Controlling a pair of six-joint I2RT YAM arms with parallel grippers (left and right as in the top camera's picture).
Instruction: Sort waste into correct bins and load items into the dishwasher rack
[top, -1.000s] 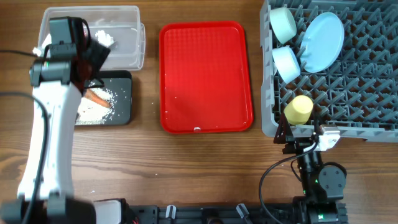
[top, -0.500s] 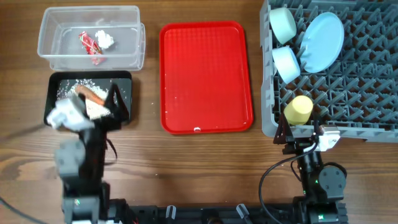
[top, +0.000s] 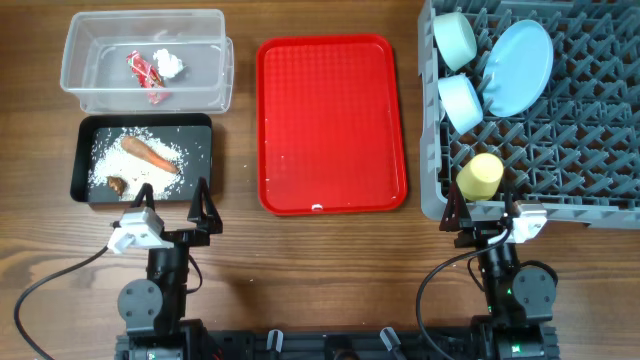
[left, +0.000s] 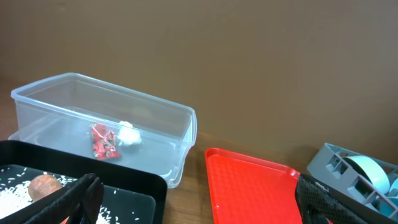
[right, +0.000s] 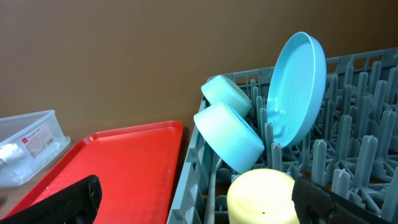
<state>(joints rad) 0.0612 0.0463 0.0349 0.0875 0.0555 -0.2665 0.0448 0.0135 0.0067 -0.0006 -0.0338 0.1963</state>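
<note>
Two bowls (top: 455, 38), one plate (top: 520, 65), one cup (top: 479, 175) in rack (top: 585, 150), left tool (top: 172, 200) and right tool (top: 480, 212) wide open

Overhead feed's bright & even, diffuse light from above; shadows on the worktop (top: 320, 280) are short & soft. Sharp corner to corner, no edge warp I can see. One small white glint on the red tray (top: 330, 120), near rim; mild sheen on the clear tub (top: 226, 80). Both wrist cams are dimmer & warmer, bkgd wall flat brown. Left tool (left: 198, 186) & right tool (right: 196, 186): fingers (left: 71, 198) dark, blurred at frame bottom. Yellow cup (right: 261, 199) is too close, soft & a bit washed out. Plate (right: 298, 87) in focus, smooth shading.
</note>
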